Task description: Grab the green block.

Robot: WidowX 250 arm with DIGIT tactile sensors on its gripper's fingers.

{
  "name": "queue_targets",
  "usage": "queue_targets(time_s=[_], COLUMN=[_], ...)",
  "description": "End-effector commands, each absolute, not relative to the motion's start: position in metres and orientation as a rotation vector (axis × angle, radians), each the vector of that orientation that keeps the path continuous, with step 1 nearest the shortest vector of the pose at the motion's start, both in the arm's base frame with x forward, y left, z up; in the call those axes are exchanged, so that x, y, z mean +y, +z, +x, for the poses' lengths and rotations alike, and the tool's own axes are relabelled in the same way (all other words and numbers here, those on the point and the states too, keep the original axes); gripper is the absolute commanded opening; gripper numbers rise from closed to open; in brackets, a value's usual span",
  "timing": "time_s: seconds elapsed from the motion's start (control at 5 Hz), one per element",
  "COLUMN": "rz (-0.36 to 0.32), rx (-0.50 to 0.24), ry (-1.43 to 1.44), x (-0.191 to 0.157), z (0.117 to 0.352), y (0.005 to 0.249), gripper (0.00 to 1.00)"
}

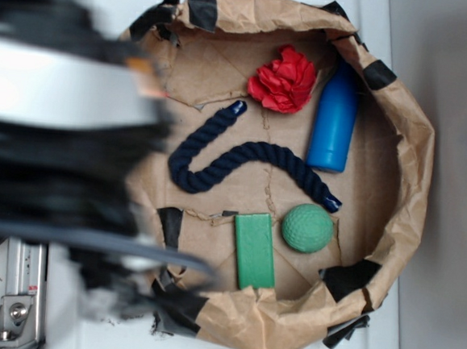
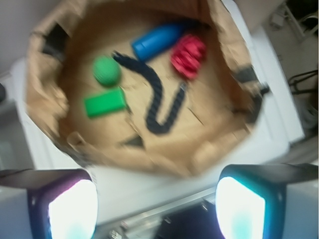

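The green block [image 1: 254, 250] lies flat and untouched on the cardboard floor of the brown paper basin [image 1: 409, 148], so I judge that the task is only at its beginning: nothing is grasped yet, and the whole approach, the descent and the closing on the block are left to do. The block is a plain matte green rectangle, long and flat, with straight edges and no marking that I can see. In the exterior view it lies near the lower wall of the basin, and the green dimpled ball [image 1: 307, 228] is just beside it, close but, as far as I can tell, not touching. Beyond these two, a dark blue rope [image 1: 243, 161] curves across the middle of the floor, one of its ends near the ball. Farther away there are a blue bottle [image 1: 334, 122] lying on its side and a red crumpled flower-like object [image 1: 285, 80] next to it. In the wrist view the gripper [image 2: 156, 209] is outside the basin and well apart from the block; its two fingers [image 2: 70, 209] stand wide apart and hold nothing. The arm in the exterior view is only a blurred dark shape at the left.
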State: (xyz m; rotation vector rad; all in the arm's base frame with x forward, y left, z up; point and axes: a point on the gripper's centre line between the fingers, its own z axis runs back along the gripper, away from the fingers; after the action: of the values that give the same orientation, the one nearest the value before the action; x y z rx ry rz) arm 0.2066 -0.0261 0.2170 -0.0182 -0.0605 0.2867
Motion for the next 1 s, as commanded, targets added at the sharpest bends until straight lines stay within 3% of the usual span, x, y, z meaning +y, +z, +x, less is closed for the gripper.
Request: queue_targets(time_s=[0.0,0.6,0.8], rz=[-0.019,-0.019,-0.010], rx=[-0.175,-0.175,-0.218], ry=[0.526,0.526,0.675], x=[-0.017,-0.017,-0.025], z=[0.240,0.240,0.258], y=[0.211,0.211,0.165], gripper=[1.00,1.00,1.00])
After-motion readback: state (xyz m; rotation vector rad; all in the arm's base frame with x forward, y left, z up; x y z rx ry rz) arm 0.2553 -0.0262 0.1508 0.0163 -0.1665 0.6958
